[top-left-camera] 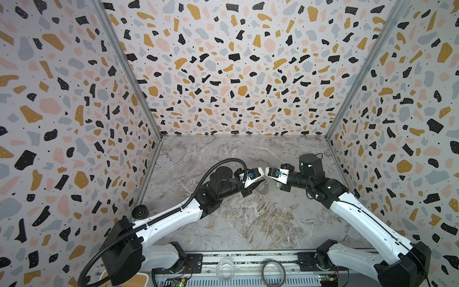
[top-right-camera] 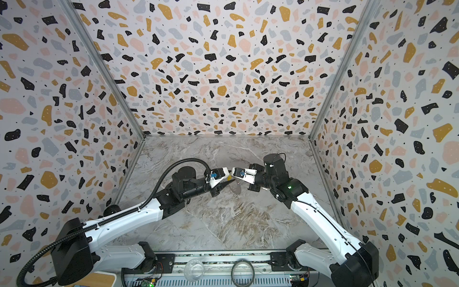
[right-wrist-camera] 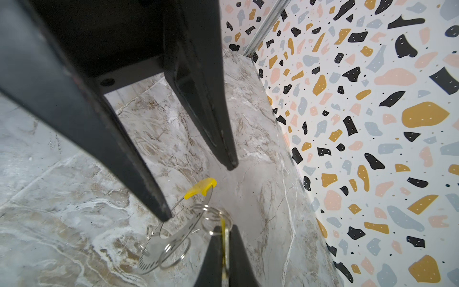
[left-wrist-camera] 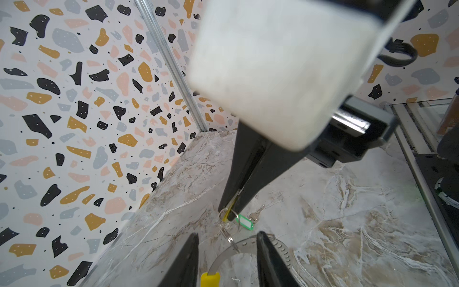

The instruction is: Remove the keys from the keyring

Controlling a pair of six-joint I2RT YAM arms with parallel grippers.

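1. Between the two black fingers of the left gripper [left-wrist-camera: 228, 234], spread apart and gripping nothing: large thin silvery metal keyring [right-wrist-camera: 182, 233], with its yellow plastic sleeve [right-wrist-camera: 201, 188] close beside one finger.
2. Noted right gripper [left-wrist-camera: 229, 215] fingers pressed together on a small yellow rectangular plastic tag [right-wrist-camera: 224, 233], seen edge-on. Cannot see the key belonging to it.
3. Just beyond the right fingertips: small silvery wire split rings [right-wrist-camera: 215, 218], close against the keyring band.
4. Beside the right fingertips, flat on the grey marble tabletop [left-wrist-camera: 347, 223]: green rectangular plastic tag [left-wrist-camera: 246, 223] with a small silvery key [left-wrist-camera: 257, 213]. Cannot tell whether threaded on the keyring.
5. Step judged: freeing the yellow-tagged key; not yet off.
6. Next move calls for closing the left fingers on sleeve or band as an anchor, then drawing the tag's split ring along the band toward its open end. Likely to snag if pulled askew.
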